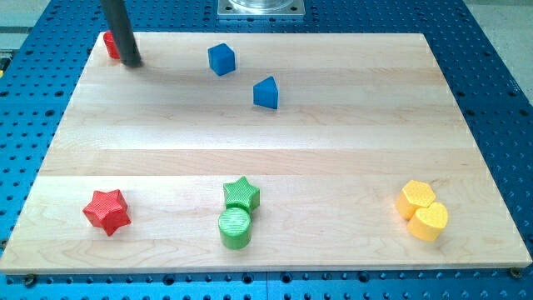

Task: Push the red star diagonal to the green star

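- Blue perforated metal bench [500, 100] frames the scene; on it lies a pale wooden board, the working surface [250, 133], made of lengthwise planks.
- Grey metal mounting plate [261, 7] shows at the view's top edge, only partly in frame.
- Straight dark rod [119, 29] comes down at the view's top left; my tip [132, 62] rests on the surface near that corner.
- Pincer: none is fitted to this arm, so no spread or pressed state can be told (the rod ends plainly).
- Small red block [110, 44] sits just beside the rod, toward the view's left, partly hidden by it; shape cannot be made out, and contact cannot be confirmed.
- Red star-shaped block [107, 211] lies at the view's bottom left, well apart from my tip.
- Green star-shaped block [241, 194] lies at bottom centre, to the view's right of the red star, with clear board between them.
- Green cylinder block [235, 227] sits just below the green star, touching or very nearly so.
- Blue cube block [221, 59] sits near the top, left of centre.
- Blue triangular block [266, 92] sits near it, lower and to the view's right.
- Yellow hexagonal block [415, 198] and yellow heart-shaped block [430, 222] sit touching at the bottom right.
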Robot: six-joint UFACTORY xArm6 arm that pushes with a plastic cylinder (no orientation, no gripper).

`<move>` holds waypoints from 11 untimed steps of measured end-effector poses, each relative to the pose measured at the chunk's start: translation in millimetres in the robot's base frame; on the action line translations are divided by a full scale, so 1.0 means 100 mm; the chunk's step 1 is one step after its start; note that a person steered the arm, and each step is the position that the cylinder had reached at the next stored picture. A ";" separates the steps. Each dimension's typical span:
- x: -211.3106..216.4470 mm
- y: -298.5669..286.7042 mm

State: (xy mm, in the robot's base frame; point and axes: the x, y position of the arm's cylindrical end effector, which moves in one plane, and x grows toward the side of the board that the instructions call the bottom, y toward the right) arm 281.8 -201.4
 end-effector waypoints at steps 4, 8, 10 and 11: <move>2.98 0.44; 2.12 -0.17; 2.91 -0.56; 2.06 -0.66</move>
